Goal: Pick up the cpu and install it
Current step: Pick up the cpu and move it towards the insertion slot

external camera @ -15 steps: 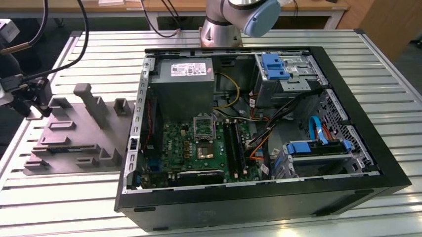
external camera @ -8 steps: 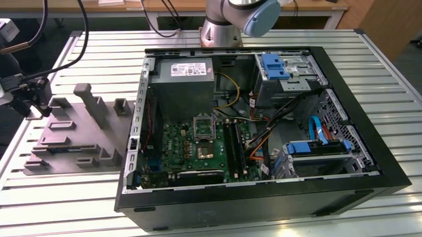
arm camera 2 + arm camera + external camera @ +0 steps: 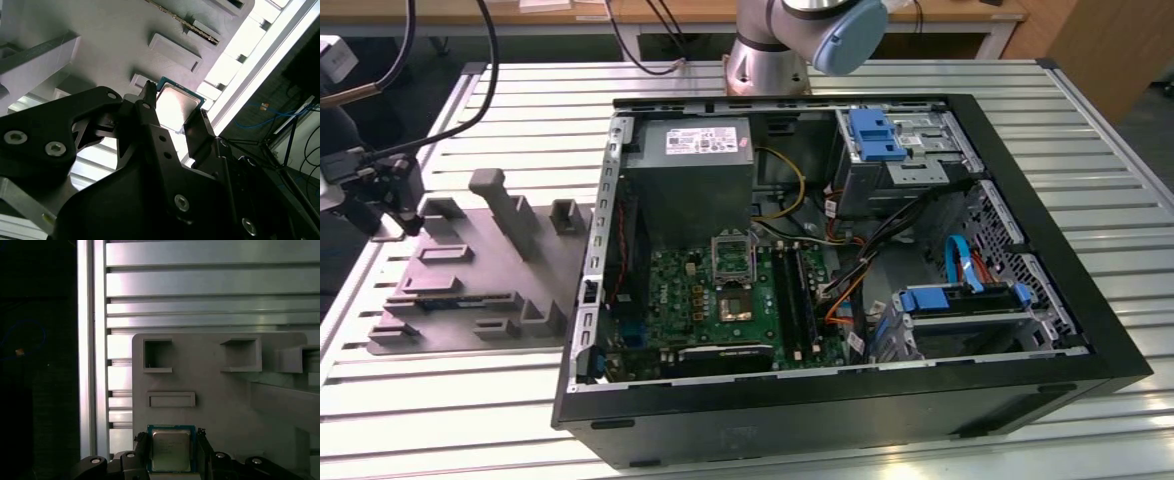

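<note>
Silvery cpu clamped in claw, over grey tray

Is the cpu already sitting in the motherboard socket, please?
No: in the first wrist view the cpu is held between the fingers at the grey fixture.

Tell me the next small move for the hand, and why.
Probably a short, straight lift, if the hold proves sure. In the first wrist view the chip sits inside the hand, close over the grey tray, while the socket lies apart in the computer case.
</note>
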